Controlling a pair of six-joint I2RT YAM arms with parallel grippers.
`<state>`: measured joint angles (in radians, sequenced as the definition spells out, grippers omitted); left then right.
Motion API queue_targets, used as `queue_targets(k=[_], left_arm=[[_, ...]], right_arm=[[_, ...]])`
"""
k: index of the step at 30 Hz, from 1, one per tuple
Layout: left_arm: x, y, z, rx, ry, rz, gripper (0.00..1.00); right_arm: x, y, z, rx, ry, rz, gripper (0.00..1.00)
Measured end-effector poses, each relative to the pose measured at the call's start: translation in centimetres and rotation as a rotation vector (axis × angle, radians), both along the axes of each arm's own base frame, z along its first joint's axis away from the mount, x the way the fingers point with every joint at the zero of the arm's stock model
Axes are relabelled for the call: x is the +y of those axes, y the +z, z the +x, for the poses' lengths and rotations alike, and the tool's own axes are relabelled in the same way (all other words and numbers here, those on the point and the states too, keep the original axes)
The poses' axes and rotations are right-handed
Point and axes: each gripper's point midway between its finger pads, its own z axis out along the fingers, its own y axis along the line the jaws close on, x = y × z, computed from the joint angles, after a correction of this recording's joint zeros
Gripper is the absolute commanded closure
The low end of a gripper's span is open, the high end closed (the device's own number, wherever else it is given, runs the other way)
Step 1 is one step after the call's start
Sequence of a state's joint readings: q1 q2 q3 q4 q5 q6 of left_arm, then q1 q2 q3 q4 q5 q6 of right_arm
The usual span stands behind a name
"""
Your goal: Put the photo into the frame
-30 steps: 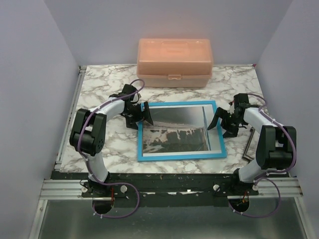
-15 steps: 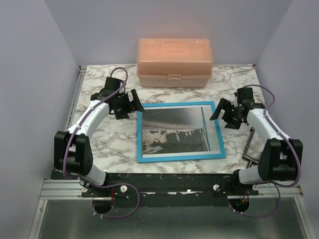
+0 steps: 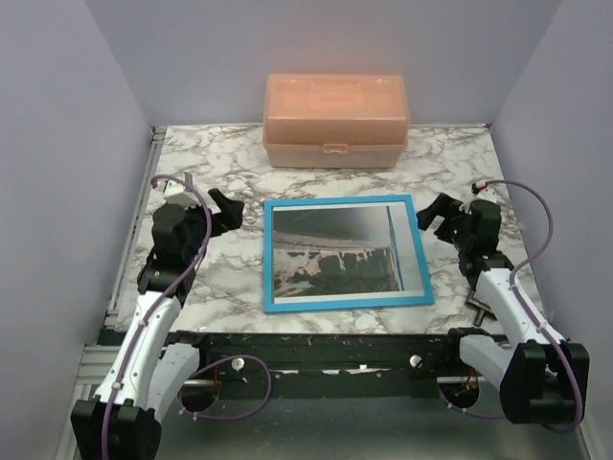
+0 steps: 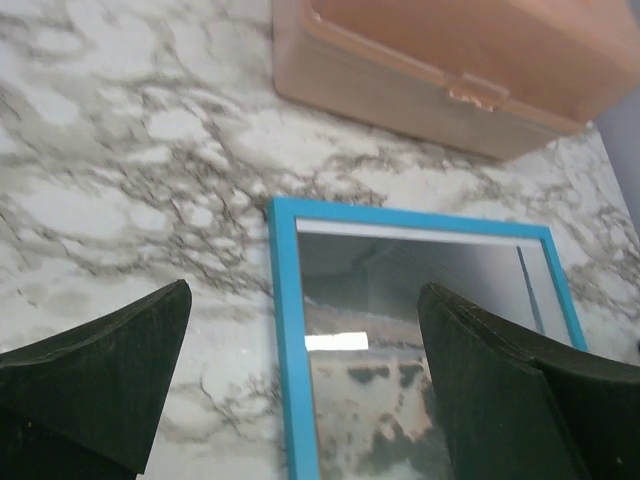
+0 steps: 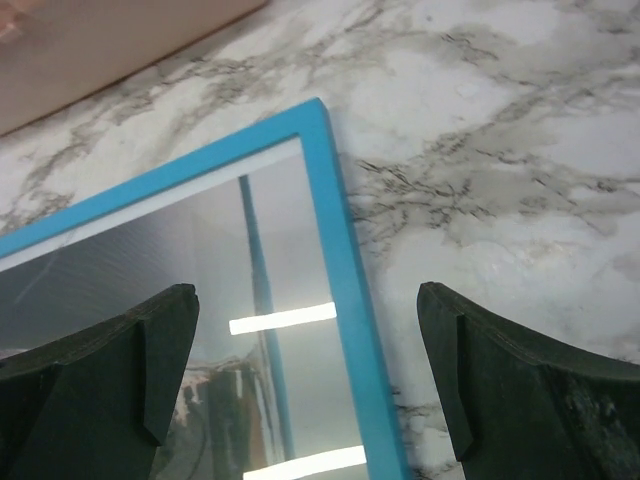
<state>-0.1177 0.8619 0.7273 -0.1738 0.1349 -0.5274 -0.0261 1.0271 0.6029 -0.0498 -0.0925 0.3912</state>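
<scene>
Because the photo (image 3: 330, 264) seems to lie already behind the pane of the frame (image 3: 345, 304), which rests flat with its blue side up in the middle of the table (image 3: 220, 278), nothing needs to be held, I think. The left gripper (image 3: 218, 213) hangs near the frame's left edge and the right gripper (image 3: 436, 216) near its right edge. Both have jaws wide apart and empty, and the arms are raised.
</scene>
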Motion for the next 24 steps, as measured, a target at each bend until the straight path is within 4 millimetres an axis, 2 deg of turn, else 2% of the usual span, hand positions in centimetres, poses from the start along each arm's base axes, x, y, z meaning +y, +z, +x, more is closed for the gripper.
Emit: queue_targets(k=[2, 3, 6, 9, 10, 16, 21, 24], left_arm=[[0.9, -0.3, -0.4, -0.104, 0.037, 0.026, 0.02], [1.6, -1.0, -0.6, -0.159, 0.062, 0.047, 0.02], [3.4, -4.9, -1.2, -0.255, 0.136, 0.111, 0.01], [4.7, -8.4, -1.5, -0.222, 0.182, 0.183, 0.01], [5.2, -9.0, -1.4, -0.204, 0.201, 0.203, 0.01], [7.8, -7.8, 0.6, -0.245, 0.328, 0.312, 0.01], [9.0, -10.0, 1.9, -0.245, 0.355, 0.432, 0.01], [9.2, -10.1, 2.9, -0.272, 0.358, 0.478, 0.02]], right_arm=[[-0.6, -1.7, -0.5, -0.028, -0.030, -0.019, 0.00], [-0.8, -2.5, -0.9, -0.048, -0.037, -0.031, 0.00], [-1.2, -4.4, -2.3, -0.138, -0.026, -0.084, 0.00], [-1.7, -5.6, -3.2, -0.233, -0.047, -0.118, 0.00], [-2.0, -6.0, -3.4, -0.251, -0.060, -0.126, 0.00], [-2.8, -6.9, -2.5, -0.289, -0.100, -0.153, 0.00], [-3.1, -6.6, -0.4, -0.321, -0.114, -0.158, 0.00], [-3.2, -5.7, 1.7, -0.339, -0.103, -0.186, 0.00]])
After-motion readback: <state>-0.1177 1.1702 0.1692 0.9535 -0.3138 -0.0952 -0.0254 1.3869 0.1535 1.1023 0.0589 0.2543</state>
